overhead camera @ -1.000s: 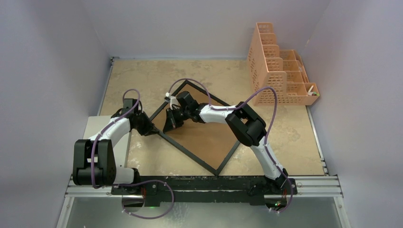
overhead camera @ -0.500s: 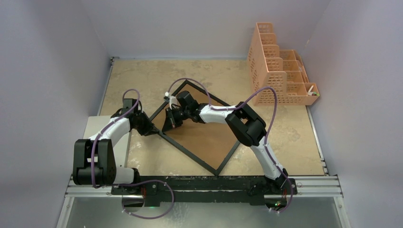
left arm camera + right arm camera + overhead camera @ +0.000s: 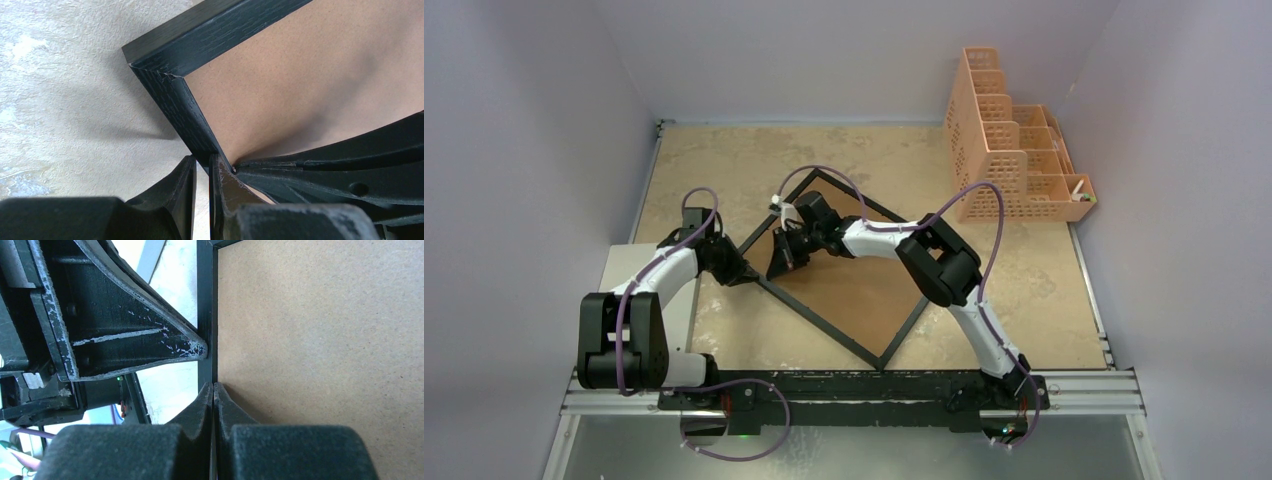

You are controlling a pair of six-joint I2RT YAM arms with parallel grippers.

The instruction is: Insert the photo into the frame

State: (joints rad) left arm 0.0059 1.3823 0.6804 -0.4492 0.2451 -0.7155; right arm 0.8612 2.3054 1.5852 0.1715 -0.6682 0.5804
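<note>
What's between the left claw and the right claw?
One rail of the thin black picture frame, seen in the right wrist view: left claw outside it, shut right claw at its brown backing board.

Frame (image 3: pixel 854 290): thin black rectangle with a matte, wood-grained rim. From my station I see it lying back-up near the middle of the tabletop (image 3: pixel 724 160), turned diamond-wise, plain brown board filling it. Its left corner casts a shadow.

Top camera, high behind the arm bases (image 3: pixel 844 398), looks down on the whole table (image 3: pixel 724 160). Each wrist camera peers out past its own jaws, very close. Both wrist views share one rail of the frame (image 3: pixel 207 300), right at the jaws' tips.
</note>
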